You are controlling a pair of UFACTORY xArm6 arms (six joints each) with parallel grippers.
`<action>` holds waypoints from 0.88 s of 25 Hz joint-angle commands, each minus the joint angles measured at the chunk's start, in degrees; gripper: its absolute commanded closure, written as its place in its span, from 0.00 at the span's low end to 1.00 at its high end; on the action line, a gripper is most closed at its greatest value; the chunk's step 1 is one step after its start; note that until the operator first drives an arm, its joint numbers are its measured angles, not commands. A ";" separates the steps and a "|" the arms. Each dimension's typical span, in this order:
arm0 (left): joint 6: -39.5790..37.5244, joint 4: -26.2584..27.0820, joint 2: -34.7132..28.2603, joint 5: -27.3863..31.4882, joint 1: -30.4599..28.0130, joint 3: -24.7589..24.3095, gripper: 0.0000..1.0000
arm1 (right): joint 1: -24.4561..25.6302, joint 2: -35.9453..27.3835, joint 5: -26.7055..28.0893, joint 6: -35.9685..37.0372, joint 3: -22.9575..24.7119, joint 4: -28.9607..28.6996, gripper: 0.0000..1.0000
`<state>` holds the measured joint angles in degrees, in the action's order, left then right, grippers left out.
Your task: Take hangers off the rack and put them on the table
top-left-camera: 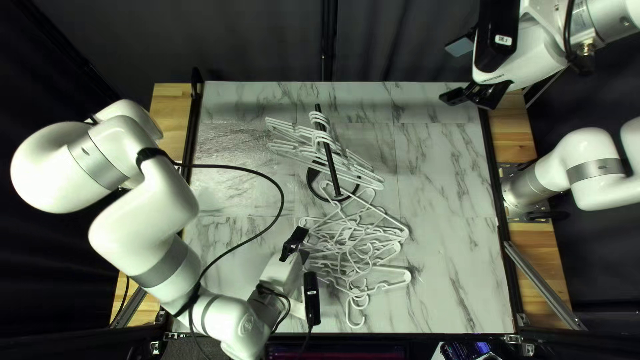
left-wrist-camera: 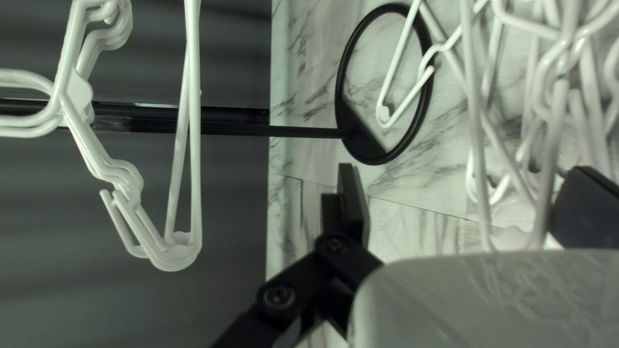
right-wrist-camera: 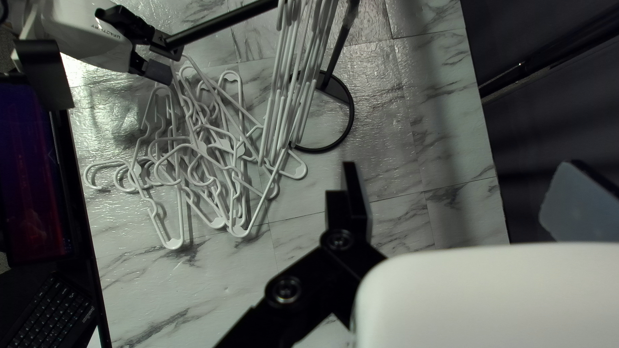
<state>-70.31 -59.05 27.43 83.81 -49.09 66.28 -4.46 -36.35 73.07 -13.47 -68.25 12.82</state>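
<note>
My left claw (top-left-camera: 303,267) is spread wide, the end of a hanger between its fingers. Right beside it, loose hangers (right-wrist-camera: 240,149) lie tangled on the table (top-left-camera: 447,173). Beyond them stands the black rack (top-left-camera: 329,160), more hangers (left-wrist-camera: 79,93) hooked on it. Well apart from both, my right claw (top-left-camera: 457,72) gapes wide too, raised and holding nothing.

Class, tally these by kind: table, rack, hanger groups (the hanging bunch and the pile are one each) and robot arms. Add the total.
Table: 1
Rack: 1
Hanger groups (hanging bunch, pile): 2
Robot arms (left arm, right arm): 2
Total: 6
</note>
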 commanded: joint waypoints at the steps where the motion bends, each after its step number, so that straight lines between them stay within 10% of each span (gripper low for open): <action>1: -4.20 -0.80 -1.35 -1.24 -1.46 -1.25 0.00 | 0.00 0.00 0.00 0.00 0.00 0.00 0.00; 22: -6.14 -3.32 -18.74 -13.58 0.20 -11.48 0.00 | 0.00 0.00 0.00 0.00 0.00 0.00 0.00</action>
<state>-75.94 -62.08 10.87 72.94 -50.04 56.39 -4.46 -36.35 73.07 -13.47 -68.25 12.82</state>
